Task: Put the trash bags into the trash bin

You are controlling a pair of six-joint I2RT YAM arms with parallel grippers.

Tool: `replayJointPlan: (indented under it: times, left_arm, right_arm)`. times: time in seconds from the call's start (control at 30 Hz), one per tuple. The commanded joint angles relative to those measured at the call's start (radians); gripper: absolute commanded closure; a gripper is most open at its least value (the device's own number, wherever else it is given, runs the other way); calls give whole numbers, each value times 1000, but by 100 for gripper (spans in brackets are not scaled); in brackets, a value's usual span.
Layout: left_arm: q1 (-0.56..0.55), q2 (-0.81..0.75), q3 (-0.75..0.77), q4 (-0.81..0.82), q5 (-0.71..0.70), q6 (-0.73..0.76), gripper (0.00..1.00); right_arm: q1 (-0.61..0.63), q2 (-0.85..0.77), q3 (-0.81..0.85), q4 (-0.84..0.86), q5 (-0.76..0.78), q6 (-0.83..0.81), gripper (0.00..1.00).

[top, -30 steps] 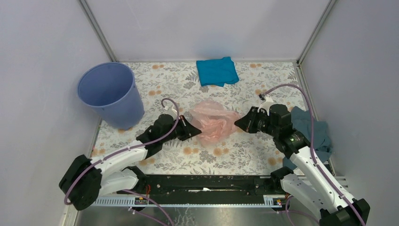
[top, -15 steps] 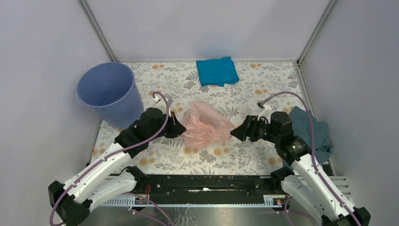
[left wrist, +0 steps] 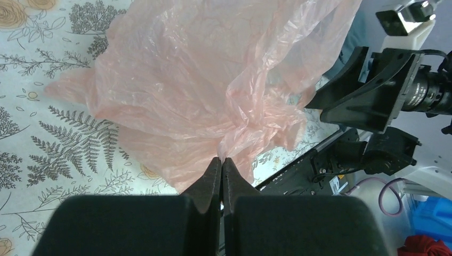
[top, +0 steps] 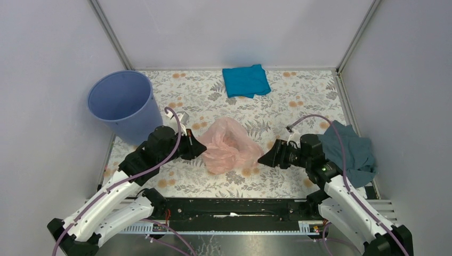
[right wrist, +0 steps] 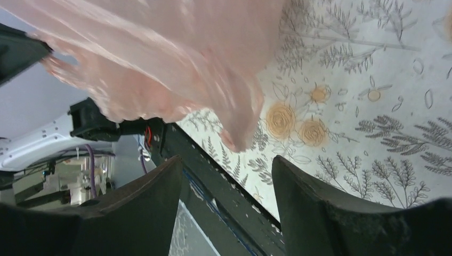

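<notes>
Pink film is all you hold. Your left gripper (left wrist: 221, 160) has its fingers pressed together on one thin twist at the near edge of the trash bag (top: 229, 144). The rest of the bag hangs bunched above the floral table (top: 298, 106) between the two arms. That pinch looks slight, so I judge that a quick pull could slide the film out or stretch it.

Your right gripper (right wrist: 226, 162) stands spread with nothing between its fingers, just short of the bag's other side. If you close it from there, it may catch only air, or drag the bag off the left pinch.

Farther back on the left, the trash bin (top: 136, 125) stands upright, well apart from the bag. The bag looks wider than the bin's mouth, so a trailing part may drape over the rim or tip the bin. The bright blue cloth (top: 245, 80) at the far edge lies out of the way.
</notes>
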Motion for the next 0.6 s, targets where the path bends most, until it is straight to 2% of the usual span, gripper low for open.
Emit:
replayJointPlan:
  times: [0.0,0.2,0.27,0.4,0.57]
  left_arm:
    - [3,19,-15,51,5,-23,100]
    - [4,34,-37,55,2,-44,100]
    - [3,31,-36,47,-6,-47,100]
    - [4,32,-10,28,-10,-42,100]
    - [3,35,7,22,-13,-39,100]
  right_arm:
    - [7,40,-81,134,-142,2,31]
    - [8,109,-121,270,-123,14,31]
    - [9,134,-102,267,-68,5,34]
    - [8,172,-80,311,-85,17,44]
    - [19,202,-136,414,-119,80,44]
